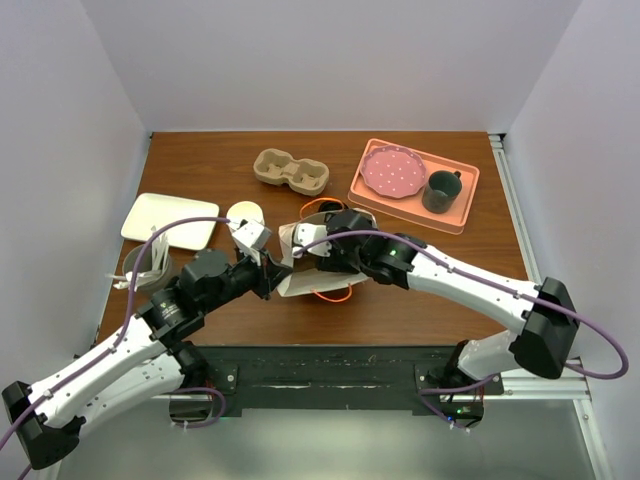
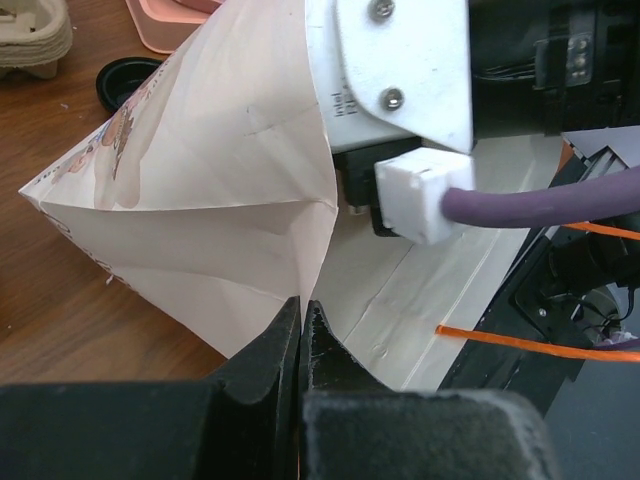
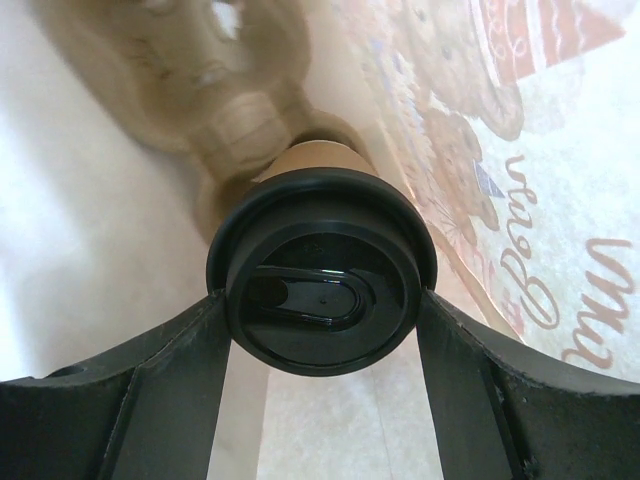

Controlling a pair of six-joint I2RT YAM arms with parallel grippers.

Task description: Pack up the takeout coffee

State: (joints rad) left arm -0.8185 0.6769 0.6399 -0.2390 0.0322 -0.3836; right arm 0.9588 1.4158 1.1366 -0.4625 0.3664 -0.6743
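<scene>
The takeout coffee, a tan cup with a black lid, is inside a white printed paper bag. My right gripper reaches into the bag and is shut on the cup, one finger on each side of the lid. In the top view the cup is hidden and only the right wrist shows at the bag's mouth. My left gripper is shut on the bag's edge and holds the mouth open at its left side. The bag stands upright with orange handles.
A brown pulp two-cup carrier sits at the back. A salmon tray at the back right holds a pink dotted plate and a dark mug. A white square plate and white cups are at left.
</scene>
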